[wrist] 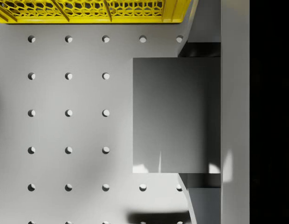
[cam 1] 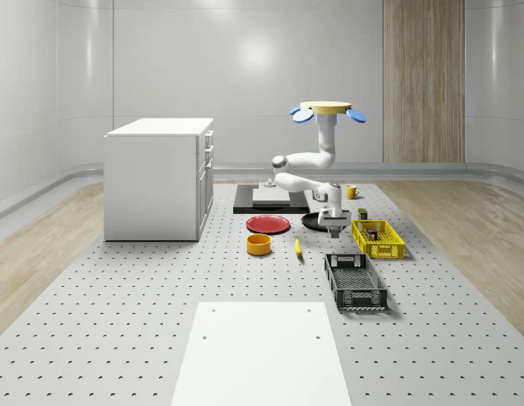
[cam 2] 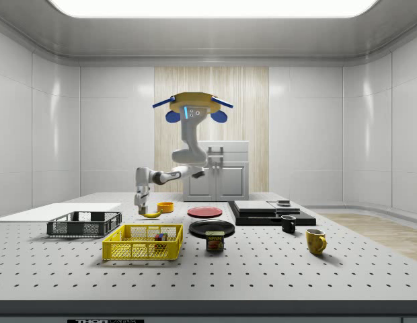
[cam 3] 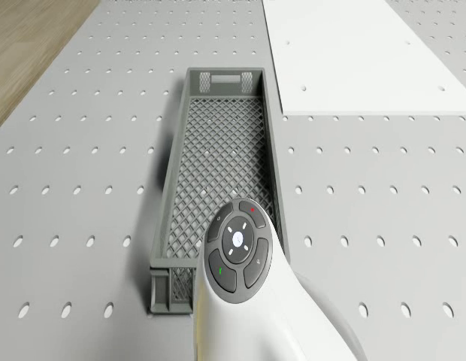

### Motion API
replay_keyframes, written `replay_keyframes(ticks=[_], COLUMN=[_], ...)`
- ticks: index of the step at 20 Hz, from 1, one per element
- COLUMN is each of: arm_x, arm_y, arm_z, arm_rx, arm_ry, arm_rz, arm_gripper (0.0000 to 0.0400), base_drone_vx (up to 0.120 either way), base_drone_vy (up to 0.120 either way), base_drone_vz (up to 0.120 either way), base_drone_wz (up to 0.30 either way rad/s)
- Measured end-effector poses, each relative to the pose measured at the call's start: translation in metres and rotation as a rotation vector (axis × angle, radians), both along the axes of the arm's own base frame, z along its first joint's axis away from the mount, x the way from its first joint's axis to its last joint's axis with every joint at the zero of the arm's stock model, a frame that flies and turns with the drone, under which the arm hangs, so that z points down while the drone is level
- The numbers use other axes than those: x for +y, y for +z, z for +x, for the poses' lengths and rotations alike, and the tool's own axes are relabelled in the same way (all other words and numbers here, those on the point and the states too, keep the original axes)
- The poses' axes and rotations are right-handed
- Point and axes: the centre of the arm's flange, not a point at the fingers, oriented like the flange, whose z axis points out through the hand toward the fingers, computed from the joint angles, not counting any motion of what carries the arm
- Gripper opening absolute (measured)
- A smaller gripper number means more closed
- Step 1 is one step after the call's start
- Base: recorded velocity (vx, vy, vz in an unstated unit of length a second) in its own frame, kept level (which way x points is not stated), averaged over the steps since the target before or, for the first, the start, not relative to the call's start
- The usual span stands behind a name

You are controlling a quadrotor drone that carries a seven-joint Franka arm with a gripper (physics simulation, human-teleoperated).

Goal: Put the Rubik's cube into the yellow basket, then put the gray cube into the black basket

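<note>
Wrist view: the gray cube (wrist: pixel 176 115) is seen clamped between the closed fingers (wrist: pixel 204 49) of the gripper (cam 1: pixel 334 222), held near the yellow basket (cam 1: pixel 378 239), so it could be dropped short of the black basket (cam 3: pixel 218 188) if released early.

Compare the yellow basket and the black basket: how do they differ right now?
Colour: the yellow basket is bright yellow, the black basket dark grey-black. Contents: the yellow basket holds a multicoloured cube, while the black basket's mesh floor is bare. Position: in the whole-scene view the yellow basket sits farther back, beside the pincer; the black basket sits nearer the camera. Both are open-topped lattice crates resting flat on the perforated table.
</note>
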Motion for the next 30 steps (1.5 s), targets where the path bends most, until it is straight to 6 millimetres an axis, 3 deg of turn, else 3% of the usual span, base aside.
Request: replay_keyframes(ticks=[8,30], arm_x=[0.0,0.0], arm_y=[0.0,0.0], arm_z=[0.0,0.0], arm_rx=[0.0,0.0], arm_ry=[0.0,0.0], arm_rz=[0.0,0.0], arm_gripper=[0.025,0.025], base_drone_vx=[0.12,0.12], base_drone_vy=[0.055,0.0], base_drone_vz=[0.0,0.007], base_drone_wz=[0.0,0.0])
